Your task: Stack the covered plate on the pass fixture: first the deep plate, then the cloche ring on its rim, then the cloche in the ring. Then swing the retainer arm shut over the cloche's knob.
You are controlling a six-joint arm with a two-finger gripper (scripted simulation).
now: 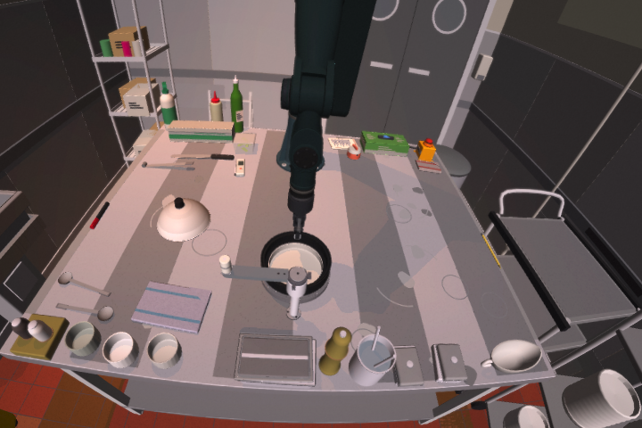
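The black cloche ring (295,251) sits on the rim of the cream deep plate (296,265), which rests in the grey pass fixture at the middle of the table. The ring's far edge is gripped by my closed gripper (298,233), which comes straight down on it. The retainer arm (261,273) is swung out to the left from its post (295,291) at the fixture's near side, its round white end over the table. The white cloche (183,219) with its black knob stands apart on the table to the left.
Three small bowls (121,348), a folded cloth (171,306), a tray (275,358), a pepper mill (335,350) and a cup (372,360) line the near edge. Bottles and boxes stand along the far edge. Spoons lie at the left.
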